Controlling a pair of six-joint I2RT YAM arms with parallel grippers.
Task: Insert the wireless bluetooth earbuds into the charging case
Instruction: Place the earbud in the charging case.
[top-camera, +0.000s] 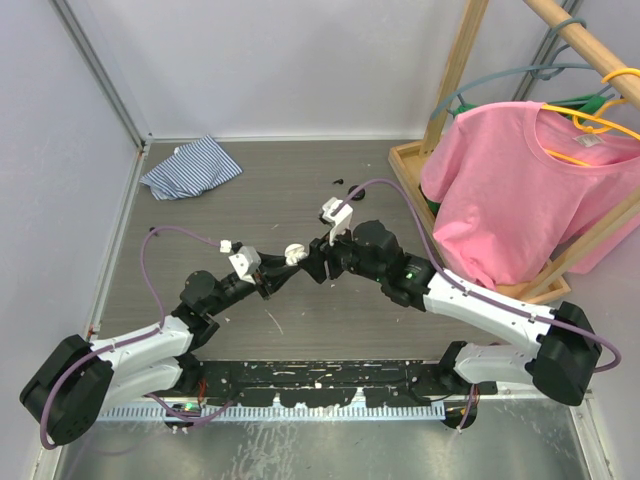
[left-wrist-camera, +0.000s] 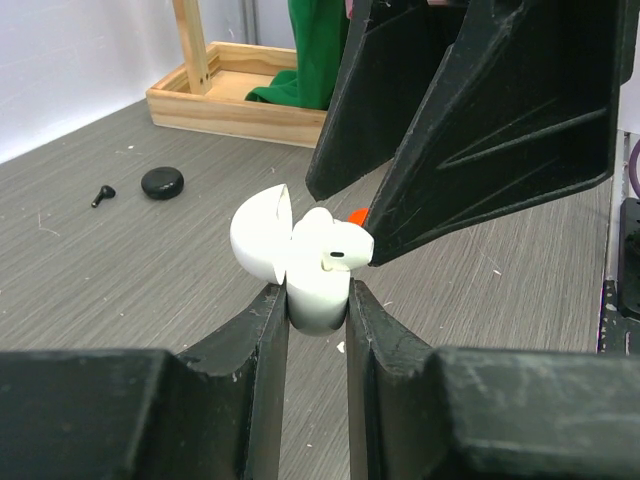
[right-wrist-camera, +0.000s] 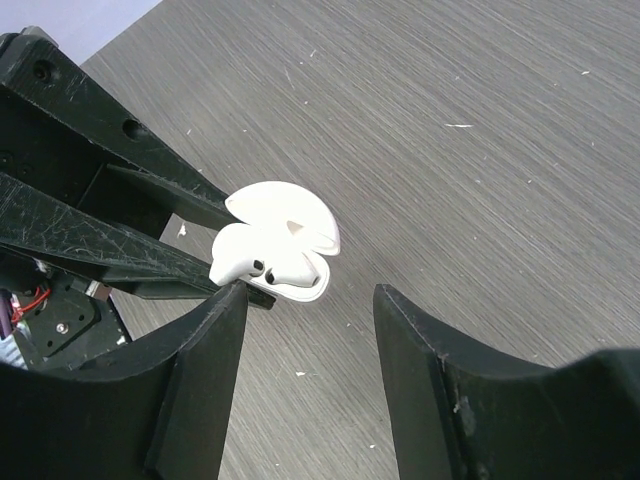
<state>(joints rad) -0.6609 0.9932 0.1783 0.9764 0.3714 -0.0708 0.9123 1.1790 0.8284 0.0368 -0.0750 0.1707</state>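
with left jaws narrow, pinches the open white charging case (left-wrist-camera: 262, 240) in left gripper (left-wrist-camera: 317, 295), white earbud (left-wrist-camera: 335, 245) lodged inside. holds right gripper (right-wrist-camera: 310, 295) just beside it, jaws apart and empty. black earbud (left-wrist-camera: 103, 194) on table (left-wrist-camera: 120, 290), well apart.

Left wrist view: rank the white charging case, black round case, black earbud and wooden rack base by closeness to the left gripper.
1. white charging case: clamped in the left gripper, centre.
2. black round case and black earbud: left on the table, too close to call.
3. wooden rack base: far back, upper left.
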